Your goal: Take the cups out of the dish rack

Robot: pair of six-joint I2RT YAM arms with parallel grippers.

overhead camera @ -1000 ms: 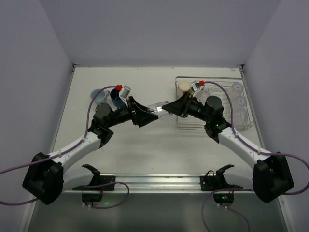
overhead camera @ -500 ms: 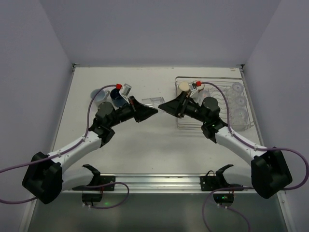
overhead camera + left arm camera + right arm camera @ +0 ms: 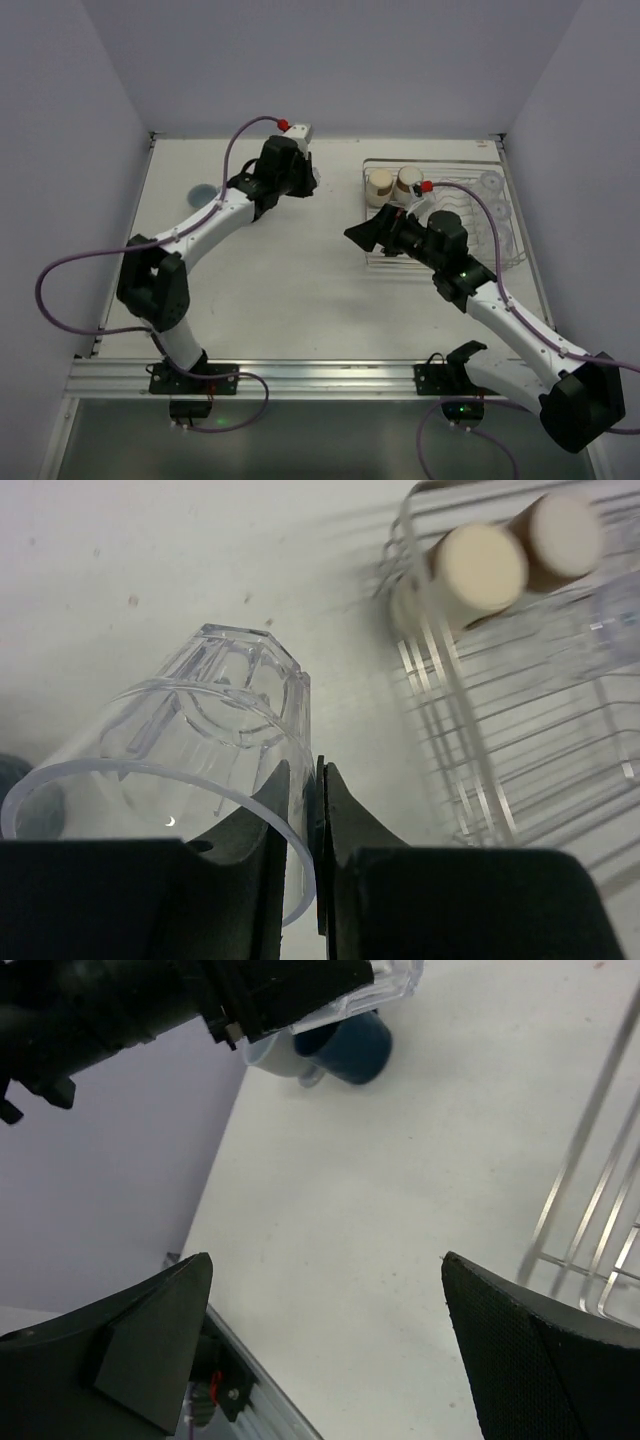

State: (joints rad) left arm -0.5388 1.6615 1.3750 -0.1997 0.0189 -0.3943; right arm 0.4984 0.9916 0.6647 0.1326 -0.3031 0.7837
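Observation:
My left gripper (image 3: 312, 768) is shut on the rim wall of a clear glass tumbler (image 3: 200, 735), one finger inside and one outside; the tumbler lies tilted, above the table. From above, the left gripper (image 3: 303, 180) is at the back middle of the table. The silver wire dish rack (image 3: 445, 258) stands at the right. It holds two brown cups with cream tops (image 3: 380, 183) and clear tumblers (image 3: 497, 210). My right gripper (image 3: 358, 233) hangs open and empty just left of the rack. A navy mug (image 3: 350, 1045) and a light blue mug (image 3: 270, 1058) stand on the table at the left.
White walls close the table in at the back and on both sides. In the left wrist view the rack's wire corner (image 3: 430, 680) is close on the right of the tumbler. A metal rail (image 3: 300, 375) runs along the near edge.
The right gripper has opened and let go of the tumbler, drawing back toward the rack. The left gripper closed on the tumbler and carried it toward the back of the table.

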